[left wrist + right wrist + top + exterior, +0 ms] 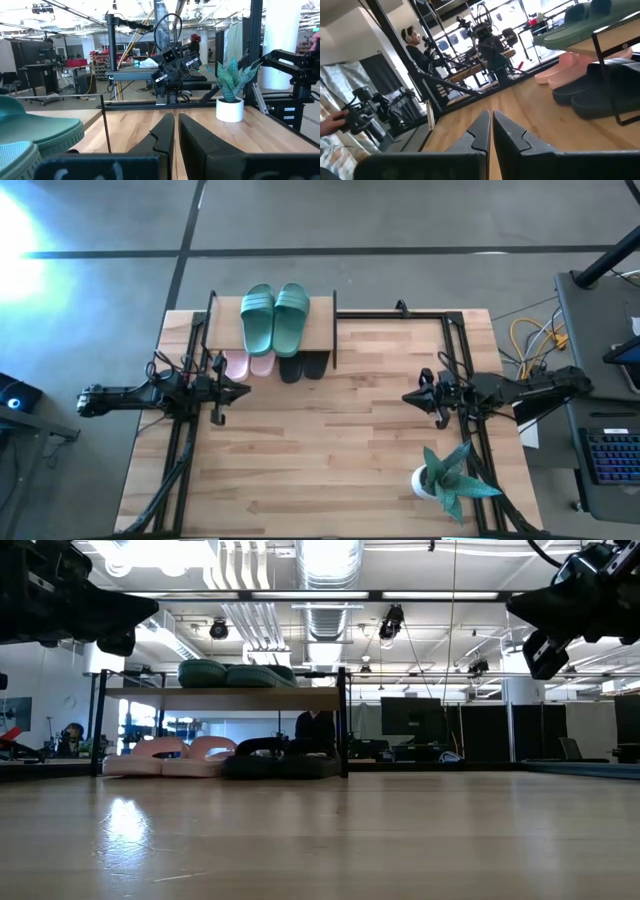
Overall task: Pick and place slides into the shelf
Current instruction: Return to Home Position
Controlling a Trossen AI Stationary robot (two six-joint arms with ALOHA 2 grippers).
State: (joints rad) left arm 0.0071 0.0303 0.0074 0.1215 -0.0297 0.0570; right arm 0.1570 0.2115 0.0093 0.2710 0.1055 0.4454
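The shelf (322,330) stands at the table's far edge, left of centre. The teal green slides (275,318) lie side by side on its wooden top board. Under the board, the pale pink slides (165,757) and the black slides (283,760) rest on the tabletop, soles down. My left gripper (243,391) hovers shut above the table's left side, just in front of the shelf. My right gripper (408,395) hovers shut above the right side. Both point level toward the table's middle and hold nothing.
A small potted plant (447,477) in a white pot stands near the table's front right corner. A black frame (455,340) runs along the table's sides. A person wearing headphones shows in the room beyond the table in the right wrist view.
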